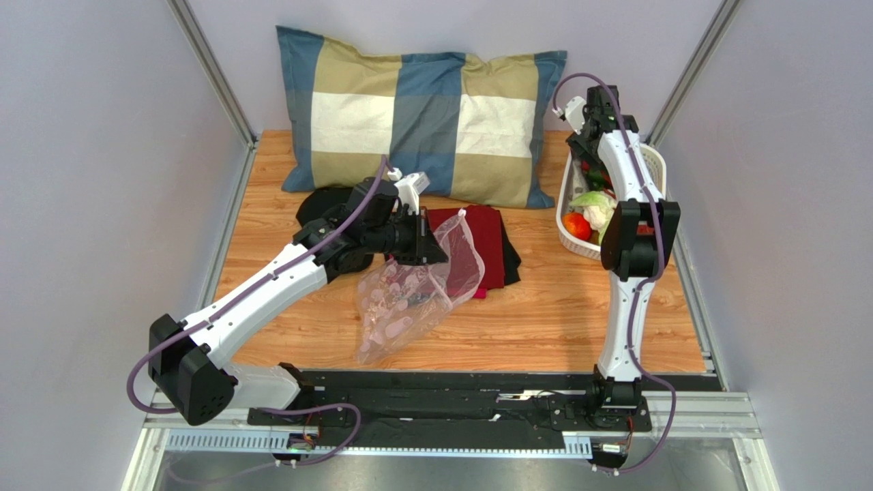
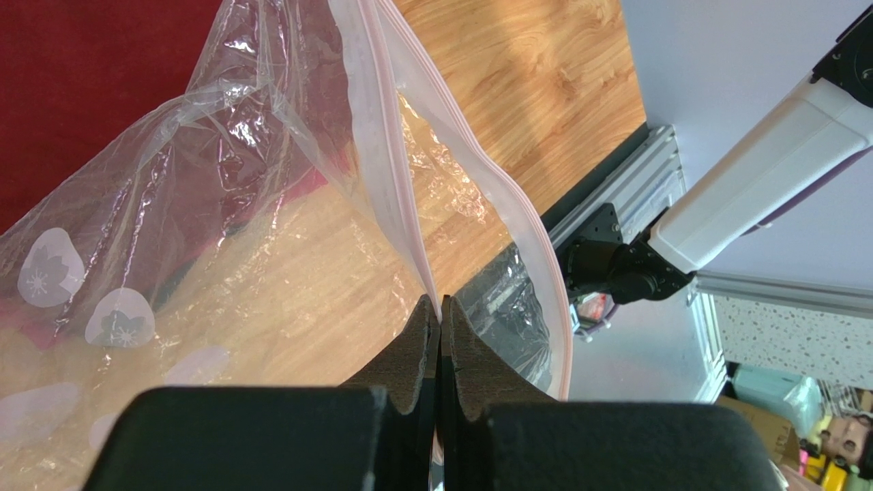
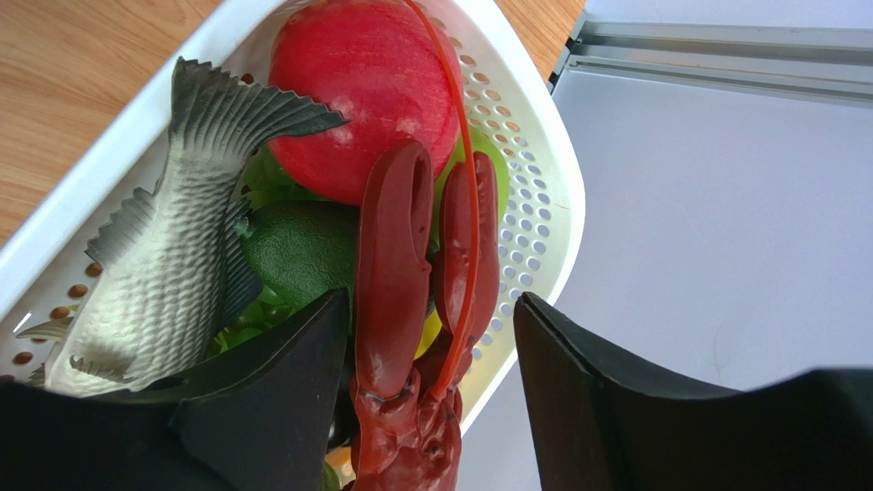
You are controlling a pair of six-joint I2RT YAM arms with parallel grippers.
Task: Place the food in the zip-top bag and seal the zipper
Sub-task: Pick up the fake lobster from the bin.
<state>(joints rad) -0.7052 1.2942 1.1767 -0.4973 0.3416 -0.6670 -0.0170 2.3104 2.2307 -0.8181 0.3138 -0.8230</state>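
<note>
1. Left gripper: jaws fully closed, pinching the zipper edge of the zip-top bag.
2. The bag lies near the table centre. Its mouth end is lifted and gapes open, overlapping the red cloth at its 2 o'clock.
3. Right gripper: jaws apart, straddling a red lobster inside the white basket. The right finger is clear of the lobster.
4. In the right wrist view, a red round fruit sits at the lobster's 12 o'clock and a grey fish at its 9 o'clock.
</note>
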